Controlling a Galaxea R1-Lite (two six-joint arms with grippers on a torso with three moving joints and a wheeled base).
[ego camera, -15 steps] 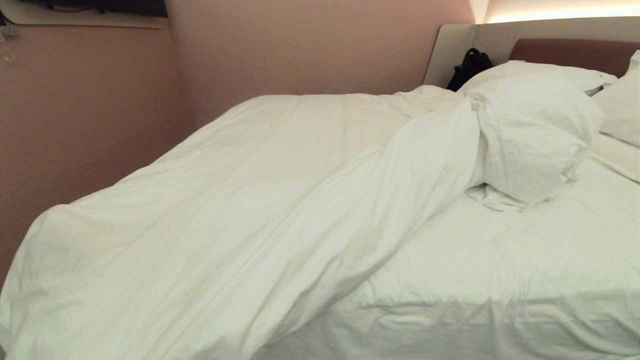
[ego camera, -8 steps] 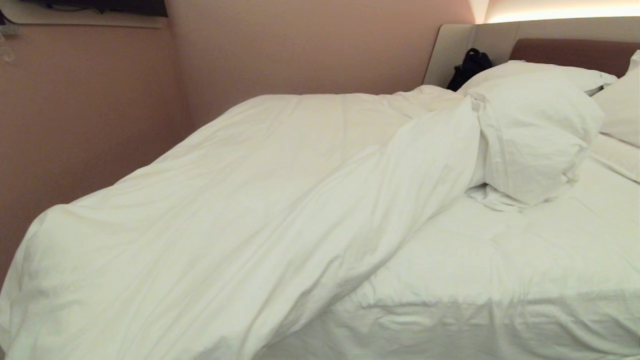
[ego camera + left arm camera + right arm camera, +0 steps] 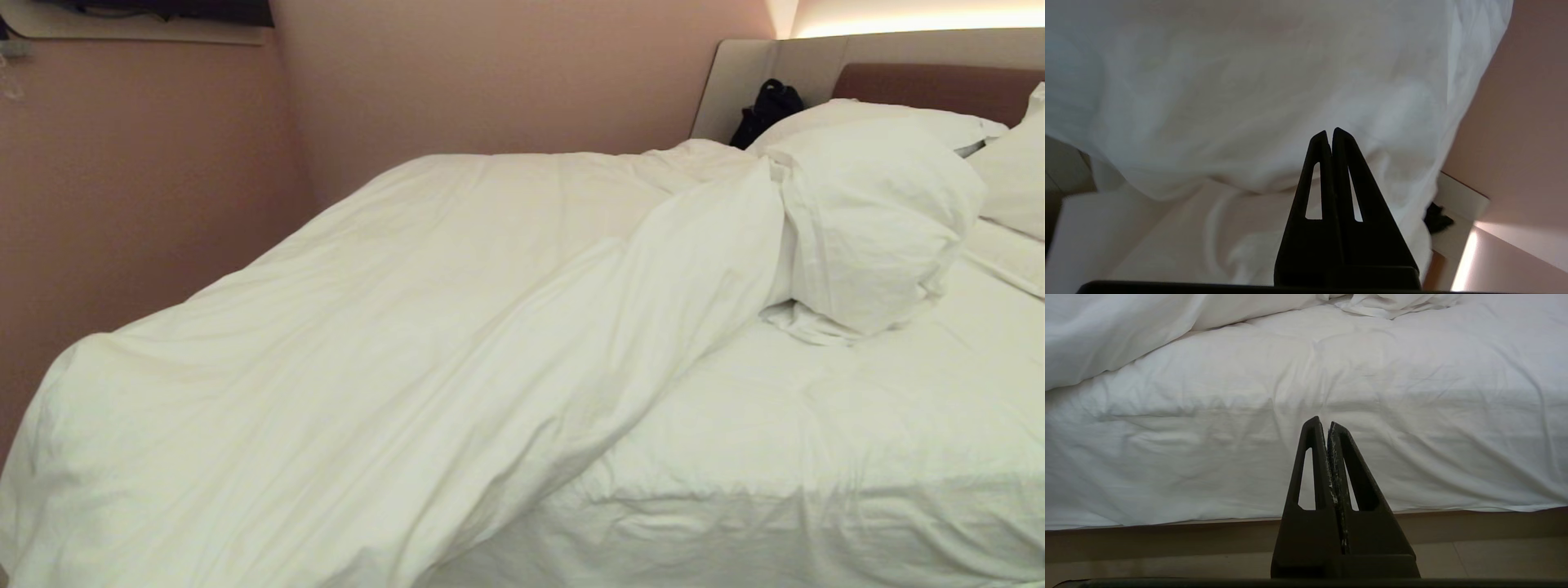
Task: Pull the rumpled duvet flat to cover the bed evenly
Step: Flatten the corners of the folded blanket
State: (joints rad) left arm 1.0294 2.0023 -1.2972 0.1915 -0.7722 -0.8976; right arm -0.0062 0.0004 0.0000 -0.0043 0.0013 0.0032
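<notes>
1. Head view: neither arm shows here. The duvet (image 3: 392, 343) lies bunched over the left part of the bed (image 3: 816, 457), running as a thick diagonal ridge from the near left corner up toward the pillows (image 3: 873, 212). Its right edge crosses the mattress slantwise, leaving the white sheet (image 3: 857, 408) exposed on the right. On the left the duvet overhangs the bed edge, close to the pink wall (image 3: 147, 188). A dark object (image 3: 767, 110) sits by the headboard (image 3: 931, 86); what it is cannot be told.

2. Left wrist view: the left hand (image 3: 1329, 132) is fully closed, fingers pressed together, holding nothing. It points at the draped duvet (image 3: 1249, 90), whose hanging lower edge shows just past the fingertips; whether they touch the cloth cannot be told. The wall (image 3: 1523, 122) stands close at one side, so room there is narrow.

3. Right wrist view: the right hand (image 3: 1327, 424) is likewise closed and empty. It sits low, level with the bed's near side, pointing at the sheeted mattress face (image 3: 1372, 428). Floor (image 3: 1494, 555) and bed base edge (image 3: 1167, 531) show beneath. The duvet's edge (image 3: 1126, 335) lies up and off to one side, well apart from the fingers.
</notes>
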